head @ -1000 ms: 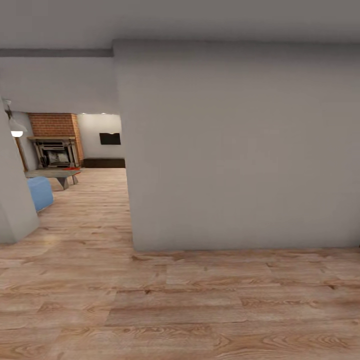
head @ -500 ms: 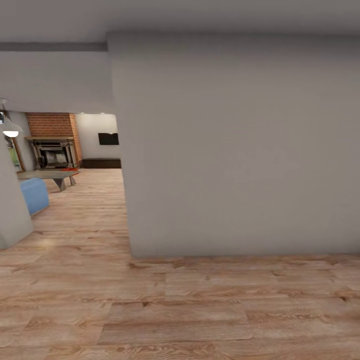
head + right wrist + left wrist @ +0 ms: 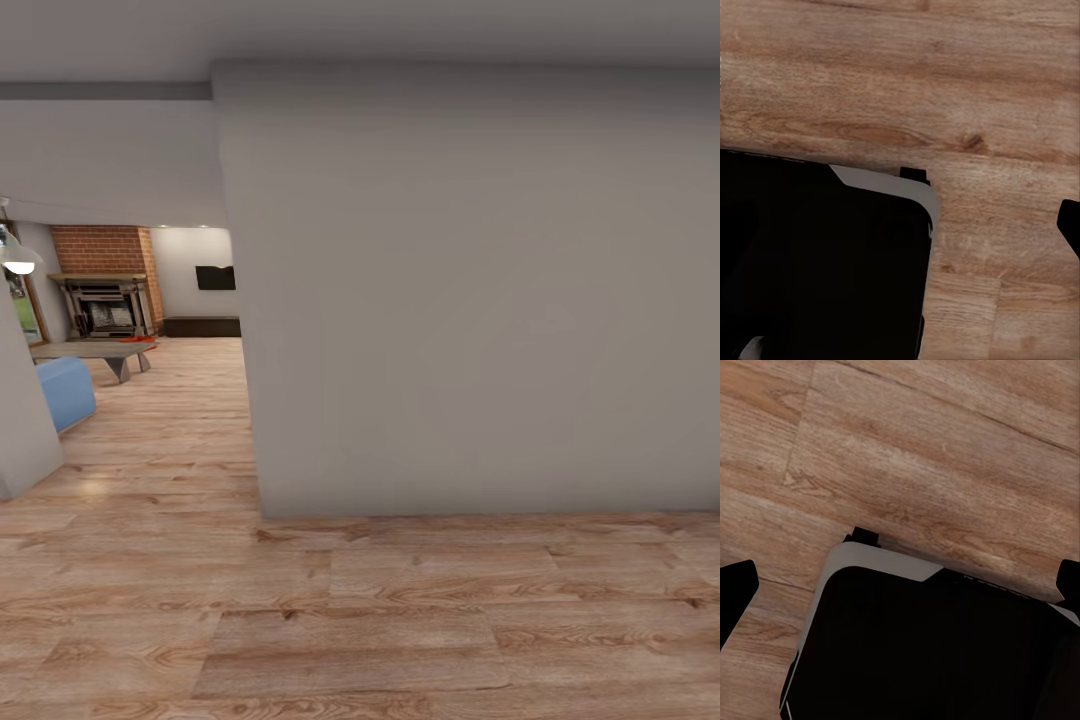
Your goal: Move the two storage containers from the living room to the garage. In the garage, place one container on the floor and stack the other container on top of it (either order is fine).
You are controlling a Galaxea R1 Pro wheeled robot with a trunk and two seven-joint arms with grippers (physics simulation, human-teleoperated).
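Left gripper [image 3: 900, 585] and right gripper [image 3: 1072, 225] hanging over wood floor [image 3: 400, 620], fingers spread wide, holding nothing. Living room [image 3: 130, 330] showing far ahead past grey wall [image 3: 480, 300]; orange-red bit [image 3: 135, 341] by low table [image 3: 85, 352], well away from both grippers.

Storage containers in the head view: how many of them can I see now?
1: a small orange-red patch beside the low grey table, near the fireplace. It is too small to tell whether both containers are there.
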